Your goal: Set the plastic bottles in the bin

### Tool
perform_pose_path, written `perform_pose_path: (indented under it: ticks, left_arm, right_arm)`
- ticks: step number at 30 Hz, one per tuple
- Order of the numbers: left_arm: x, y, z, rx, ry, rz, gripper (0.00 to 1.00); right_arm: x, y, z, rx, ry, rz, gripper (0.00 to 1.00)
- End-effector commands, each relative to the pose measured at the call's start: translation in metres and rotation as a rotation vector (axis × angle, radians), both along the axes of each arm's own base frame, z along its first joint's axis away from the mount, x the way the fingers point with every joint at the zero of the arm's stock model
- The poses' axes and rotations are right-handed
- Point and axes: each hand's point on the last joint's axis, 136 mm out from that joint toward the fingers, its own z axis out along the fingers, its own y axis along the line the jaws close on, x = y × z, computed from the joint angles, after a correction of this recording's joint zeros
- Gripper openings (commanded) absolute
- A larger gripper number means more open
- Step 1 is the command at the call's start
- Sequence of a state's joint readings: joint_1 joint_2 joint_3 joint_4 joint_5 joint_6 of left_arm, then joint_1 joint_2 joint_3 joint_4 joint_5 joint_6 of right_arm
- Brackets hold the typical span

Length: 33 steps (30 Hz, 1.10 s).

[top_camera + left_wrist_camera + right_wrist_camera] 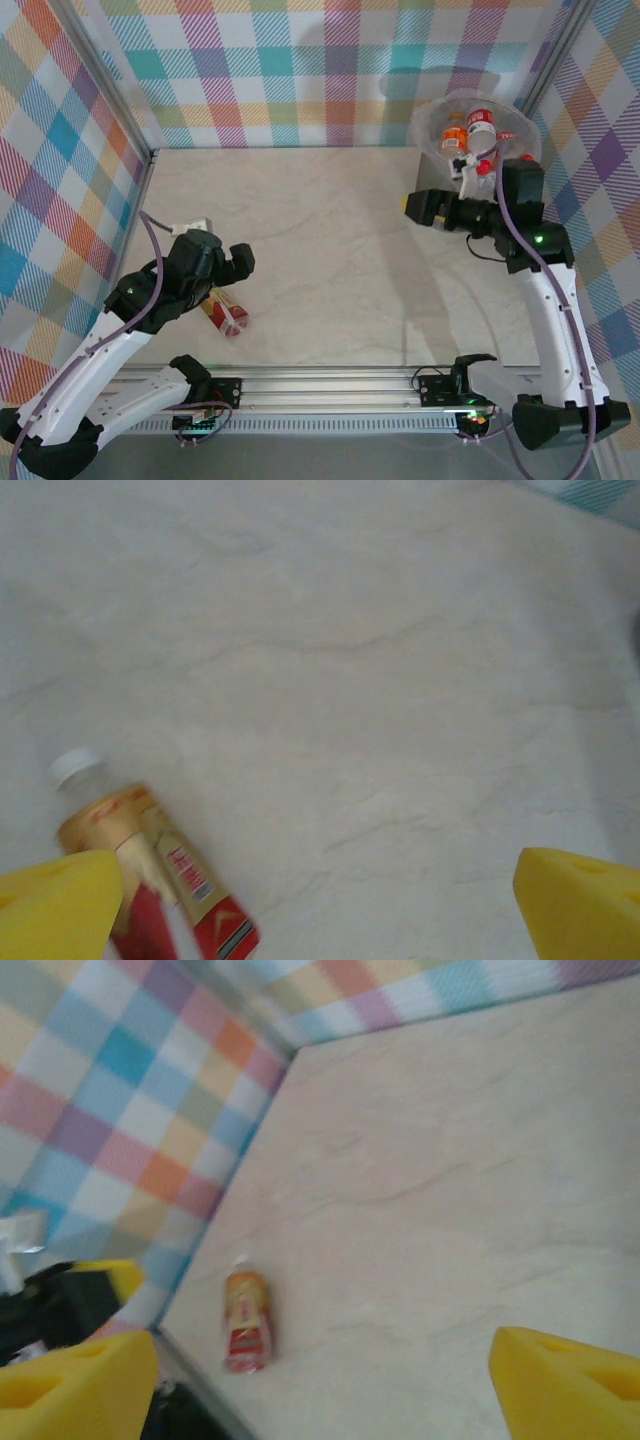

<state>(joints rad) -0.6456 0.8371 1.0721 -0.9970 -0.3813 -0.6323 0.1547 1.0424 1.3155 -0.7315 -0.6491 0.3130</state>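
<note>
Marbled table (pixel 330 250), plaid walls (pixel 300 70). Bin (pixel 430 125) far-right corner, bottles (pixel 481 128) inside; one bottle (pixel 225 312) near left edge. Left gripper (pixel 236 270) high over it, jaws wide, empty. Right gripper (pixel 415 207) beside bin, jaws spread, empty.

The left arm (pixel 85 365) and right arm (pixel 560 320) are both wearing smooth white shells on their long links, with bulky matte-black housings sitting at the joints and bases. A purple left cable (pixel 152 245) is running along one arm and a purple right cable (pixel 520 243) along the other. A left light (pixel 128 292) and a right light (pixel 540 238) are glowing green. The black left end effector (pixel 238 270) is carrying yellow wedge pads (pixel 60 905); the right end effector (pixel 410 208) is carrying matching yellow tips (pixel 570 1380).
</note>
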Motion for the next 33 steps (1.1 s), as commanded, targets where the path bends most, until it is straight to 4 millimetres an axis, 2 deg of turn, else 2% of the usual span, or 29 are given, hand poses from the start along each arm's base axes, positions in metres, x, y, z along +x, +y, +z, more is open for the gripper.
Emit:
perform_pose_path:
  ticks: [1, 4, 7, 12, 17, 20, 27, 33]
  left_arm:
    - [-0.019, 0.028, -0.034, 0.082, 0.15, 0.137, 1.0]
    - [-0.022, 0.028, -0.055, 0.07, 0.232, 0.159, 1.0]
    - [-0.026, 0.03, -0.08, 0.039, 0.323, 0.19, 1.0]
    - [-0.034, 0.041, -0.115, -0.029, 0.415, 0.259, 1.0]
    - [-0.035, 0.039, -0.15, -0.145, 0.477, 0.292, 0.99]
    - [-0.03, 0.04, -0.159, -0.195, 0.459, 0.324, 0.97]
    - [-0.012, 0.044, -0.173, -0.381, 0.369, 0.415, 0.91]
    - [-0.003, 0.051, -0.18, -0.464, 0.321, 0.452, 0.87]
  right_arm:
    - [-0.027, 0.035, 0.007, 0.074, -0.034, 0.168, 0.93]
    - [-0.04, 0.058, -0.008, 0.077, -0.005, 0.236, 0.99]
    - [-0.051, 0.079, -0.024, 0.069, 0.016, 0.289, 1.0]
    - [-0.059, 0.099, -0.052, 0.045, 0.066, 0.328, 1.0]
    - [-0.066, 0.114, -0.079, 0.024, 0.119, 0.355, 1.0]
    - [-0.068, 0.121, -0.089, 0.005, 0.136, 0.363, 1.0]
    - [-0.07, 0.129, -0.097, -0.01, 0.151, 0.375, 1.0]
    - [-0.07, 0.131, -0.101, -0.022, 0.161, 0.373, 1.0]
